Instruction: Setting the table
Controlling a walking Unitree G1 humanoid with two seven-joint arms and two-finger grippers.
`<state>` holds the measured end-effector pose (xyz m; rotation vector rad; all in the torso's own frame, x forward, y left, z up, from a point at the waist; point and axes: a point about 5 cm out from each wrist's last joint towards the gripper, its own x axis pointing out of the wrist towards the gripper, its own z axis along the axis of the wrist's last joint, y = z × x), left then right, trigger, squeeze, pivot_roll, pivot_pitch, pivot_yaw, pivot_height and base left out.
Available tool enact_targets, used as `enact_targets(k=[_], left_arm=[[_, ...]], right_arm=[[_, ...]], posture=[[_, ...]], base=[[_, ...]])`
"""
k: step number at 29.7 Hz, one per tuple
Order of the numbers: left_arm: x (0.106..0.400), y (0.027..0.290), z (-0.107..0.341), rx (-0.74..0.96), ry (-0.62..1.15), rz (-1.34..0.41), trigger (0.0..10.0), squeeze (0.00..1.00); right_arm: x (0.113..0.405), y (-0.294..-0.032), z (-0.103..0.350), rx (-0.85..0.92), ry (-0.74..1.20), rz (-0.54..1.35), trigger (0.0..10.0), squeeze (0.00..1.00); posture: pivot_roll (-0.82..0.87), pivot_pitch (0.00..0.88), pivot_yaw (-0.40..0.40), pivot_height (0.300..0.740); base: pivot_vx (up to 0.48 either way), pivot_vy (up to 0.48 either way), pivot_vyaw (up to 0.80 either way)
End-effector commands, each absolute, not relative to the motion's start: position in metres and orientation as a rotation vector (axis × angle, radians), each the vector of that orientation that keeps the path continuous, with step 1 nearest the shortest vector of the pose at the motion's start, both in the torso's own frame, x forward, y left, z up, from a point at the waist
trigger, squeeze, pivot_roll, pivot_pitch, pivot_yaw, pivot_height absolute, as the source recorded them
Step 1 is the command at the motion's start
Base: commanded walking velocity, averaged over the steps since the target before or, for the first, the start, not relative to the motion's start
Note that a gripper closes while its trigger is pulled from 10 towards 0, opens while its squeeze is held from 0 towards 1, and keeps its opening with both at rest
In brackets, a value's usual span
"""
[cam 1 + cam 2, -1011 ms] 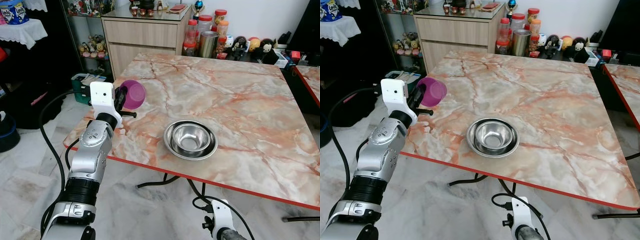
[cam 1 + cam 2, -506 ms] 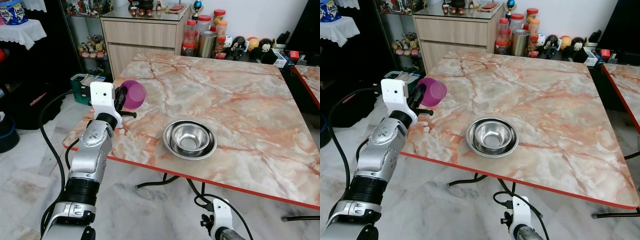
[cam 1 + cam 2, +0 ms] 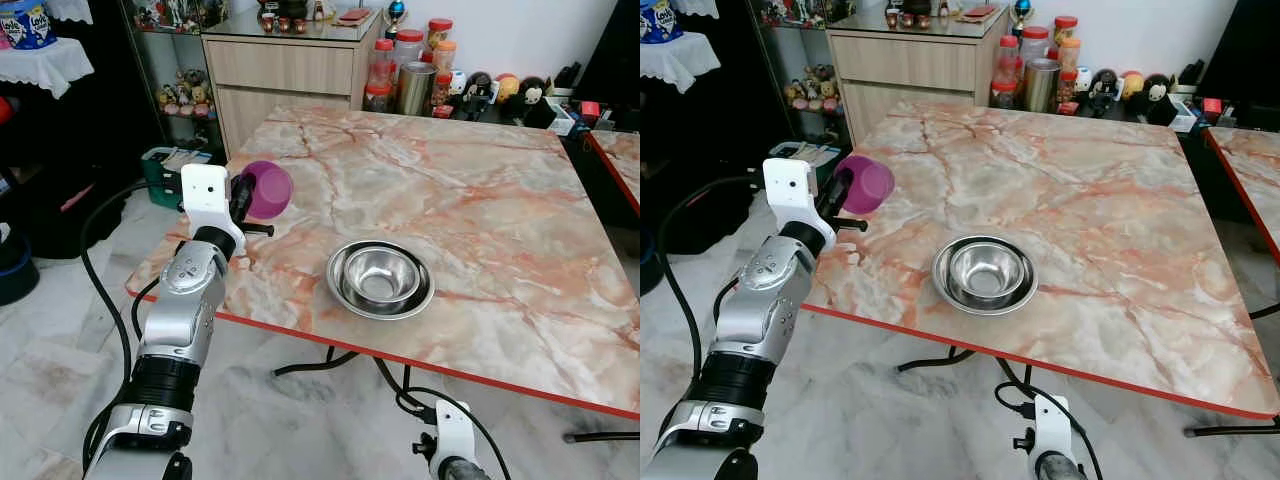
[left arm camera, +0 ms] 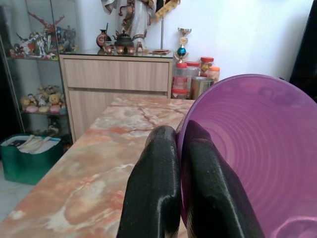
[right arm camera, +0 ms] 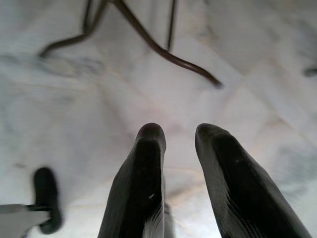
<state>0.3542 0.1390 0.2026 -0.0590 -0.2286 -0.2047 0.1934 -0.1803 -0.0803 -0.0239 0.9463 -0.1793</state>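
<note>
Two arms belong to this robot, and the nearer one, at the bottom edge of the left eye frame, is the right arm hanging idle in front of the table's near edge. Its right gripper [image 5: 173,148] points at the pale floor tiles with the fingers a little apart and nothing between them, which suits an arm kept out of the way.

Up the left side of the frame the left gripper [image 3: 243,200] is raised at the table's near left corner. Its two fingers [image 4: 153,198] are pressed together on the rim of a purple bowl [image 3: 268,188], one inside and one outside the wall. That pinch carries the bowl tilted on its side, clear of the marble table [image 3: 480,190], probably so it can be carried in over the edge before being set down.

Toward the middle of the frame a steel bowl [image 3: 380,279] sits upright on the tabletop, well apart from the purple one, leaving room beside it.

At the top of the frame, jars [image 3: 395,60] and a wooden cabinet [image 3: 285,70] stand behind the table.
</note>
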Motion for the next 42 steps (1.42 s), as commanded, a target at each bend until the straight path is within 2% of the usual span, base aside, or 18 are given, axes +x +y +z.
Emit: enact_targets(k=[1,5,10,14,25,34,42], left_arm=[[0.355,0.139,0.201,-0.053,-0.22,-0.205,10.0,0.0],[0.356,0.137,0.202,-0.052,-0.221,-0.212,10.0,0.0],[0.356,0.138,0.204,-0.045,-0.225,-0.216,10.0,0.0],[0.355,0.139,0.204,-0.042,-0.226,-0.217,10.0,0.0],[0.354,0.137,0.203,-0.047,-0.225,-0.218,10.0,0.0],[0.355,0.138,0.201,-0.052,-0.217,-0.219,10.0,0.0],[0.355,0.136,0.201,-0.054,-0.215,-0.229,10.0,0.0]], right_arm=[[0.191,-0.182,-0.081,-0.029,0.962,-0.23,10.0,0.0],[0.192,-0.179,-0.082,0.004,0.963,-0.185,10.0,0.0],[0.194,-0.161,-0.081,0.207,0.945,0.07,10.0,0.0],[0.194,-0.153,-0.079,0.267,0.94,0.158,10.0,0.0],[0.195,-0.16,-0.079,0.231,0.926,0.138,10.0,0.0],[0.196,-0.171,-0.079,0.072,0.944,0.016,10.0,0.0],[0.198,-0.171,-0.079,0.019,0.939,0.028,10.0,0.0]], posture=[[0.07,0.0,-0.008,0.74],[0.08,0.0,-0.004,0.74],[0.08,0.0,-0.002,0.74],[0.1,0.0,-0.003,0.74],[0.09,0.0,-0.005,0.74],[0.07,0.0,-0.004,0.74],[0.06,0.0,0.001,0.74]], base=[[0.0,0.0,0.0],[0.0,0.0,0.0],[0.0,0.0,0.0],[0.0,0.0,0.0],[0.0,0.0,0.0],[0.0,0.0,0.0],[0.0,0.0,0.0]])
